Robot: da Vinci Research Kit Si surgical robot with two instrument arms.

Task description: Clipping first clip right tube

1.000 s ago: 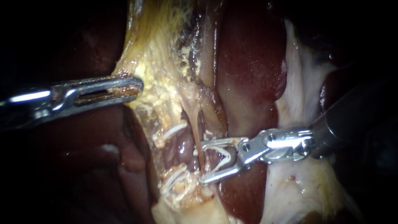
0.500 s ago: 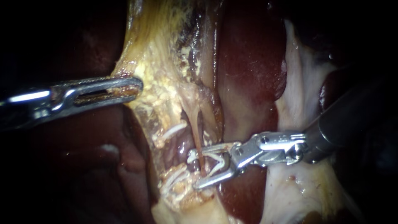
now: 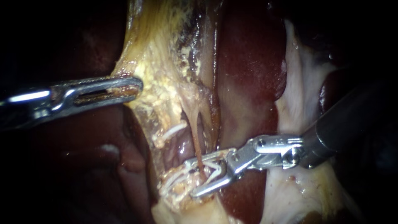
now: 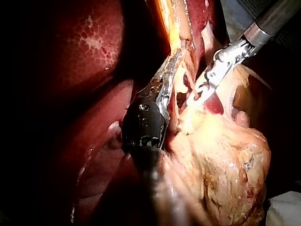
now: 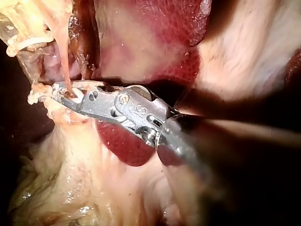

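The right instrument's end effector (image 3: 191, 177) stands spread, its two jaws reaching across the right tube (image 3: 196, 139) with a gap showing on either side. A pale clip (image 3: 214, 166) sits in the throat between them. The left instrument's end effector (image 3: 137, 86) is pressed together on the edge of the yellowish tissue (image 3: 161, 83) and holds it out to the left, with the dark liver (image 3: 248, 62) behind.

The step in hand looks like final placement: the clip is around the tube but not yet closed. The next move probably calls for the tube to sit deep in the clip and square to it, then a firm squeeze with no snagging of nearby tissue.

The right tube is a thin brownish strand, apparently taut. In the endoscope view its long axis runs nearly top to bottom, drifting slightly rightward as it descends into the jaws. The jaws cross it almost at right angles.
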